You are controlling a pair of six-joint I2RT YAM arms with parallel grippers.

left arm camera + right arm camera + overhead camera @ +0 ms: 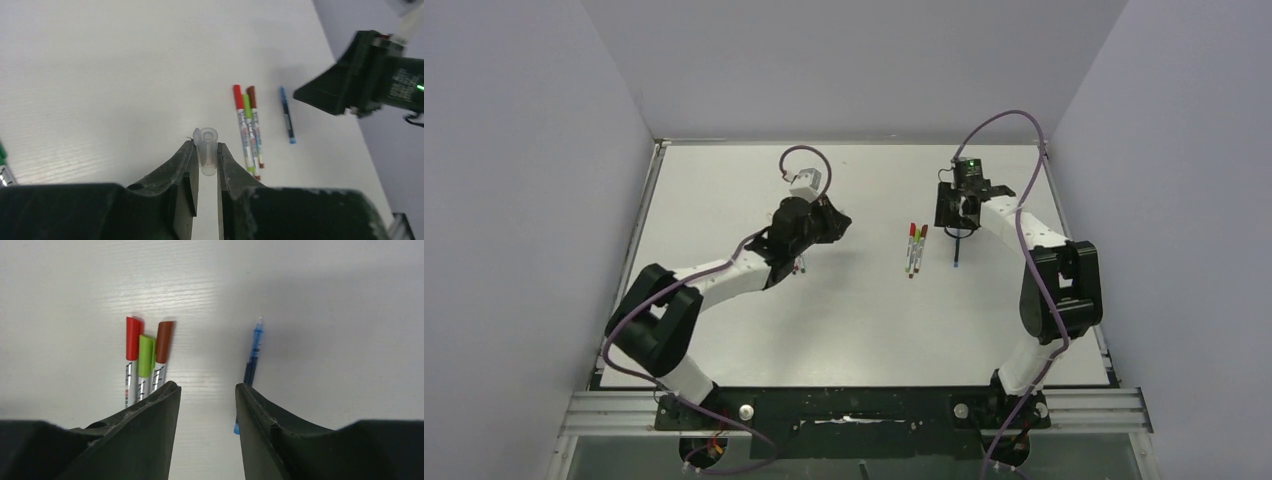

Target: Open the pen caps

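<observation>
left pincer (206,159) clenched on clear cap (208,147), left of tabletop (100,75) centre. right pincer (207,390) released beside three capped pens (145,360) nearer right edge. risk: fingertip-only hold might have let cap slip.

red cap (132,338), lime cap (145,356), maroon cap (163,341), blue pen (253,352), clear cap (208,152)
</observation>
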